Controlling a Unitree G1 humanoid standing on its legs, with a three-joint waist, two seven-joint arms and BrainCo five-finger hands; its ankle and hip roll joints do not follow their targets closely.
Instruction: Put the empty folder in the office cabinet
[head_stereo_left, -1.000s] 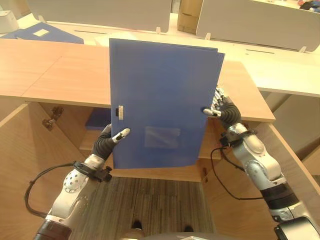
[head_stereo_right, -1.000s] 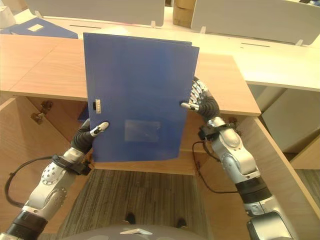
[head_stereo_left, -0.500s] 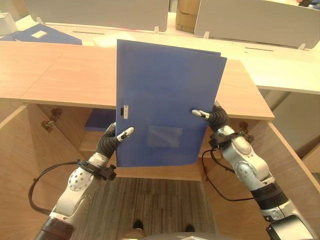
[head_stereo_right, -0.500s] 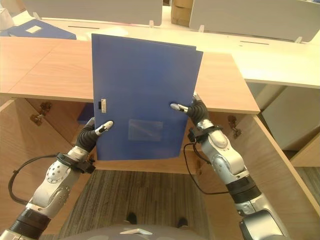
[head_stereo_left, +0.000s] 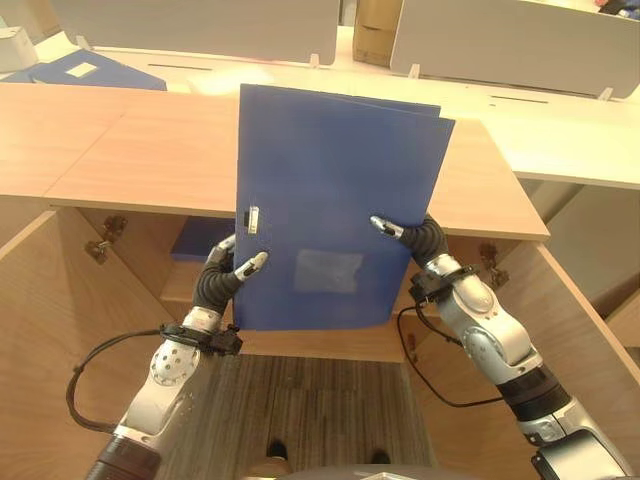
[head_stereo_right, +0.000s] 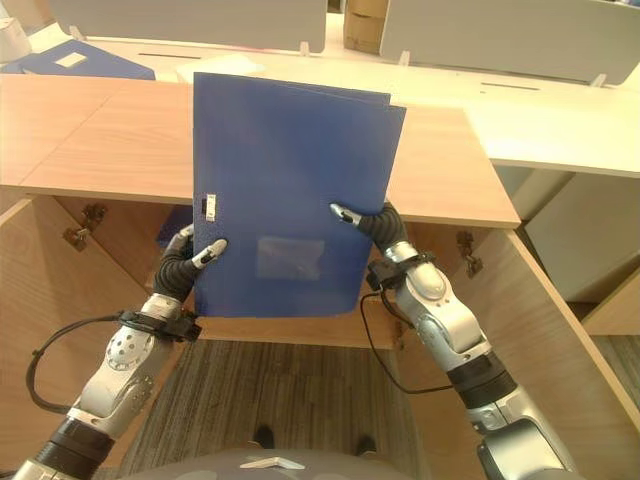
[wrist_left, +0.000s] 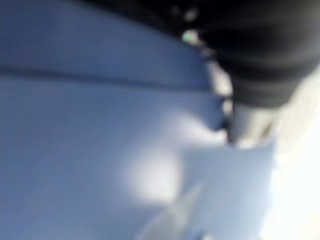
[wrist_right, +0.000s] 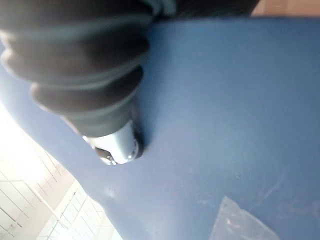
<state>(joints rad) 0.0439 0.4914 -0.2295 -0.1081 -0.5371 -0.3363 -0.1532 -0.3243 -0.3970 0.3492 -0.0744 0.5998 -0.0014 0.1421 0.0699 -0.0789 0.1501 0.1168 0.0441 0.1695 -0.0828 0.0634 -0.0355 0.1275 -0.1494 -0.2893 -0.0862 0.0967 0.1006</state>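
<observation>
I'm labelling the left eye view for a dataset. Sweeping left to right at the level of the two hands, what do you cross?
Left hand → blue folder, pinched at both side edges → right hand → cabinet's right door hinge.

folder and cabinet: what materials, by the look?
Blue folder: likely thin plastic sheet with a smooth, slightly glossy face. It carries a clear label pocket and a small metal-looking clasp at one edge. The left hand and right hand pinch its sides.

Cabinet: probably wood-grain laminate board, matte. The printed-looking grain runs evenly over top and side panels, though solid wood cannot be ruled out.
</observation>
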